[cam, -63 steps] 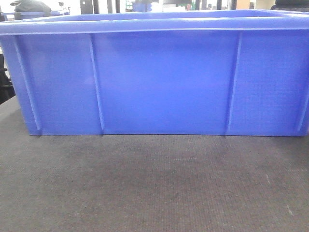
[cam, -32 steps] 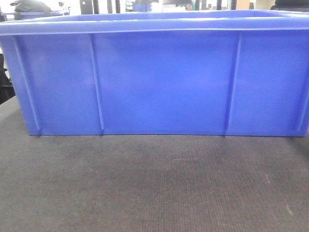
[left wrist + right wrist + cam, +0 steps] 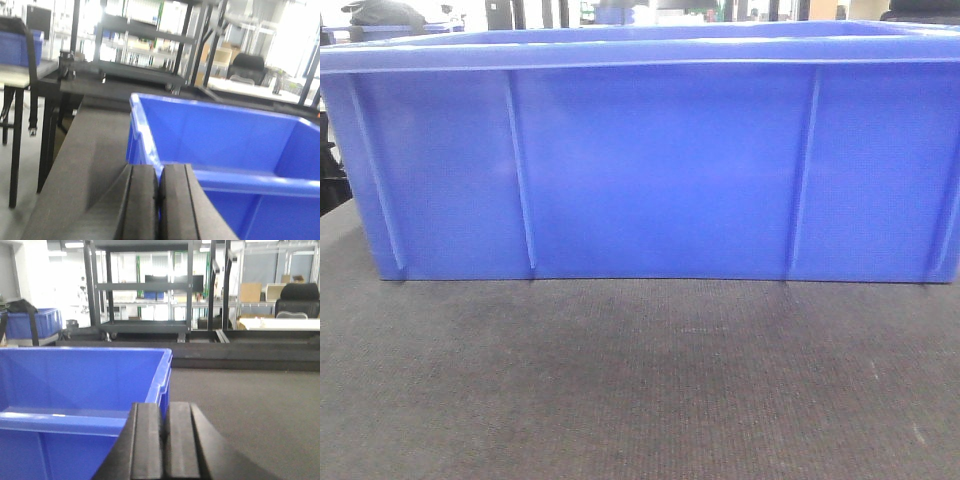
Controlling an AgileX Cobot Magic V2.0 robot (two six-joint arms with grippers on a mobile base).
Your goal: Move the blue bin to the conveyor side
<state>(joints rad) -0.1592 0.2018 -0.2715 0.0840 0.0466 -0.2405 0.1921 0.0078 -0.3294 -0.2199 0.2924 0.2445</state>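
Bin-shifting on the conveyor (image 3: 640, 390): left end effector (image 3: 159, 195) and right end effector (image 3: 164, 440) each pinch the blue bin (image 3: 650, 170) rim at opposite near corners; moving both evenly should prevent skewing.

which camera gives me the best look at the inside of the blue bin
The left wrist view: it looks down into the blue bin, showing its inner walls and far corner. The right wrist view shows a smaller part of the interior. The front view shows only the ribbed outer wall, standing on the conveyor.

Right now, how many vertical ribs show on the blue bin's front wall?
4 ribs on the blue bin: near the left corner, left of centre, right of centre, and at the right frame edge. More may be hidden past it.
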